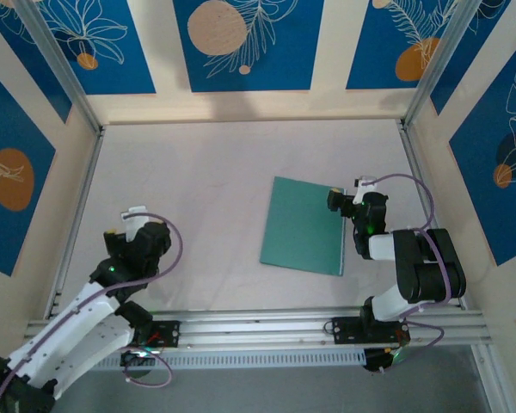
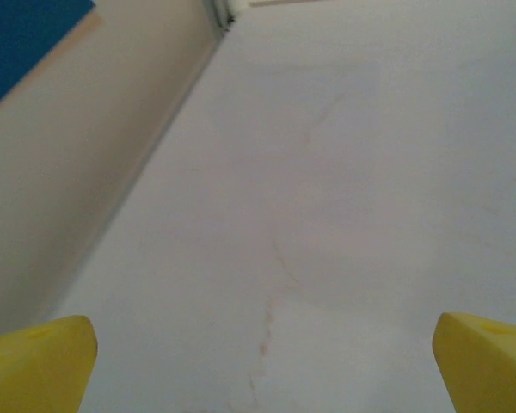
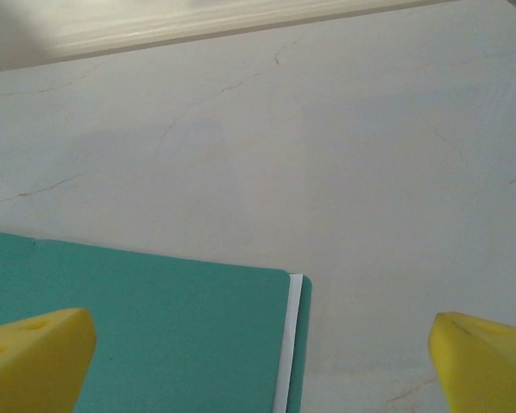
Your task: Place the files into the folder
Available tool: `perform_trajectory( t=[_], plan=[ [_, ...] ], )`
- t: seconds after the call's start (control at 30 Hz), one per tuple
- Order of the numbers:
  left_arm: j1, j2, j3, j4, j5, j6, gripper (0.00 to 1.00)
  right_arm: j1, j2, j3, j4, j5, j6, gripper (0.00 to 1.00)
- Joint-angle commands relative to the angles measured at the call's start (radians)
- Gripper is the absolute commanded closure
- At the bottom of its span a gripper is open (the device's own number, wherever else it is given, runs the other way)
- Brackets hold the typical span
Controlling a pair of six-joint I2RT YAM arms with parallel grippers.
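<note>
From above, the teal folder [image 1: 303,225] lies shut and flat on the bench [image 1: 206,189], at about 4 o'clock from the bench's middle. The right tool [image 1: 346,196] hovers at the folder's 2 o'clock corner, and the left tool [image 1: 131,215] sits well apart at the folder's 9 o'clock. On the left wrist camera, the left tool [image 2: 262,366] is spread wide with nothing between its yellow fingertips [image 2: 36,361], above bare bench. On the right wrist camera, the right tool [image 3: 258,366] is also wide open and empty. Below it is the folder's corner, where a thin white sheet [image 3: 288,344] edge peeks out between the covers toward 3 o'clock. The filing looks nearly finished, so the step in hand is probably drawing the left arm back to rest. To do it well, keep the left tool up and clear of the folder until it comes to rest. Keep the right tool still so that the cover neither slides nor springs open.
</note>
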Motion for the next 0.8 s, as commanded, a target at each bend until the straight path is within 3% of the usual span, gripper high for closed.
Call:
perform_trajectory(
  t=[0.0, 0.17, 0.33, 0.57, 0.67, 0.77],
  plan=[
    [0.122, 0.042, -0.103, 0.388, 0.018, 0.179, 0.0, 0.005, 0.003, 0.015, 0.01, 0.026, -0.019, 0.01],
    [0.244, 0.28, -0.263, 0.975, 0.239, 0.395, 0.0, 0.005, 0.003, 0.014, 0.011, 0.024, -0.019, 0.01],
    [0.313, 0.568, -0.288, 1.386, 0.372, 0.448, 0.0, 0.005, 0.003, 0.015, 0.01, 0.024, -0.019, 0.01],
    [0.357, 0.832, -0.244, 1.643, 0.494, 0.485, 0.0, 0.005, 0.003, 0.014, 0.01, 0.024, -0.019, 0.01],
    [0.362, 0.833, -0.251, 1.635, 0.56, 0.487, 0.0, 0.005, 0.004, 0.015, 0.01, 0.024, -0.019, 0.01],
    [0.366, 0.932, -0.295, 1.83, 0.598, 0.51, 0.0, 0.004, 0.003, 0.015, 0.011, 0.024, -0.019, 0.01]
  ],
)
